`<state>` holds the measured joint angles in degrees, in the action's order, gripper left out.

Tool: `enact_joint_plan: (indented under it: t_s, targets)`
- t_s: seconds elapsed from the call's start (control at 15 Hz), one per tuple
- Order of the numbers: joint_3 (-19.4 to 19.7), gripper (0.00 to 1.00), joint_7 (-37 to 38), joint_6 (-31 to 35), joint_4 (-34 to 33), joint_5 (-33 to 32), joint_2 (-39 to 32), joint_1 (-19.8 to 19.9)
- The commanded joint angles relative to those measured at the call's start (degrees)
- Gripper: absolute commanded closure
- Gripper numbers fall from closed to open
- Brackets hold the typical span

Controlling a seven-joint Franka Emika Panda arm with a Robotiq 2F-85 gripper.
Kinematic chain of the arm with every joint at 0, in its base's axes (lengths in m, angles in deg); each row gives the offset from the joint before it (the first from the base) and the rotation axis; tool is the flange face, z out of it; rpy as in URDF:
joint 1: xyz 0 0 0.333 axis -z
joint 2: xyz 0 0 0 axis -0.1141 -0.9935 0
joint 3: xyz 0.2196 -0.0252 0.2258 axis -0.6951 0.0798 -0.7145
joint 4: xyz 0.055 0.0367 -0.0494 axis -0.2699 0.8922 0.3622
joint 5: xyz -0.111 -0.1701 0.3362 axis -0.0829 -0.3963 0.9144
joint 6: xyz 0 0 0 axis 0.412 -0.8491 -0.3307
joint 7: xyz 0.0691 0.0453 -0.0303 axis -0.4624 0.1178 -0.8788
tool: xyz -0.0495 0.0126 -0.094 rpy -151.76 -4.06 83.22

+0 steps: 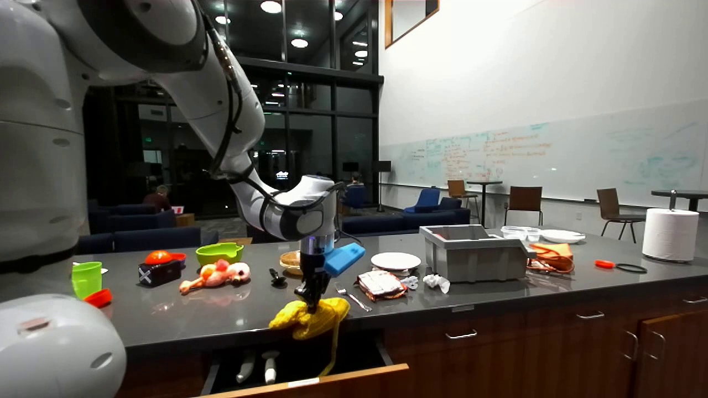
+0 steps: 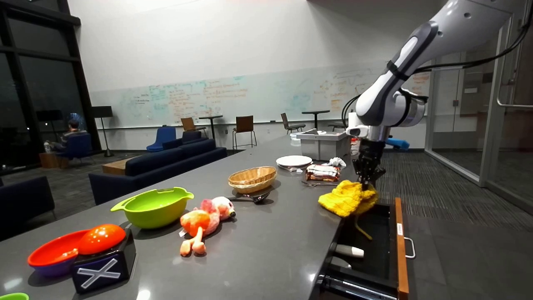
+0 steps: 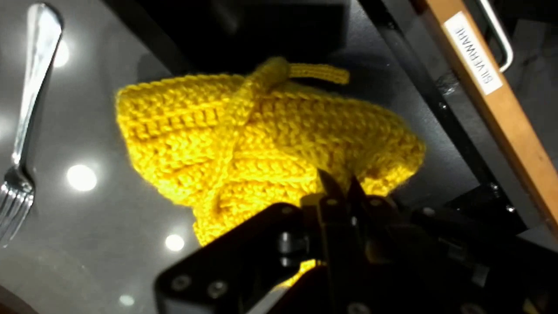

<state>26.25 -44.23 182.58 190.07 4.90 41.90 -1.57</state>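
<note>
A yellow knitted piece [image 1: 329,319] with a long strap sits over the counter's front edge, above the pulled-out drawer. My gripper [image 1: 312,308] points down and is shut on it; the cloth bunches up round the fingertips in both exterior views. In the wrist view the knitted piece [image 3: 187,126] spreads out beyond the gripper [image 3: 338,175], whose tips stand close together against the fabric. Its strap dangles into the drawer [image 2: 401,246]. The drawer front carries a white SILVERWARE label [image 3: 473,52]. How much fabric lies between the fingers is hidden.
White-handled utensils [image 1: 270,367] lie inside the drawer. On the counter near the gripper are a fork [image 1: 354,298], a snack packet [image 1: 381,284], a white plate [image 1: 395,261] and a grey bin [image 1: 475,260]. A plush flamingo [image 2: 208,221], wicker basket [image 2: 252,179] and green bowl [image 2: 156,210] stand further along.
</note>
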Motion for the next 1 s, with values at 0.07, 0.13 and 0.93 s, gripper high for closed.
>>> enact_joint_plan:
  t_s: [0.07,0.13,0.93]
  targets:
    - [4.44,0.99,0.09,-1.84,7.86,-2.83,8.89,-0.55]
    - [5.24,0.99,0.1,-2.15,8.73,-3.41,9.8,-0.68]
    - [6.61,0.99,2.46,-2.3,8.13,-6.48,9.94,-4.64]
